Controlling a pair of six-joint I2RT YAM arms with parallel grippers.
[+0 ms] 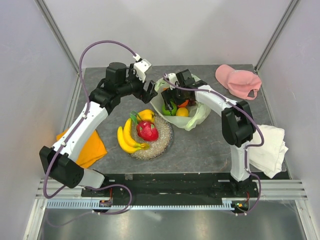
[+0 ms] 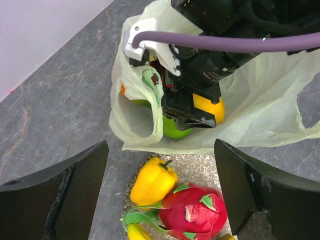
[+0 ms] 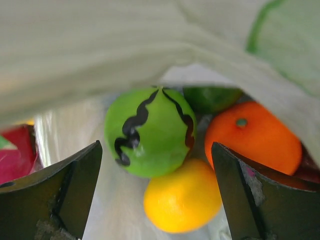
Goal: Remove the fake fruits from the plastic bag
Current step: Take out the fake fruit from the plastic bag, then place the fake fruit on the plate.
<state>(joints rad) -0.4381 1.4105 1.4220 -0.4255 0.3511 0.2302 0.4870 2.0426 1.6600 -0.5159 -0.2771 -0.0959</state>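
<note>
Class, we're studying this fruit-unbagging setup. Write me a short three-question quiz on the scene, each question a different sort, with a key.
1. Multiple choice: which fruit lies on the glittery dish? A) dragon fruit B) orange C) grapes
2. True or false: the right gripper has its jaws shut.
3. Fill the gap: inside the plastic bag, the fruit with black wavy stripes is ____.
Key: 1 A; 2 false; 3 green.
</note>
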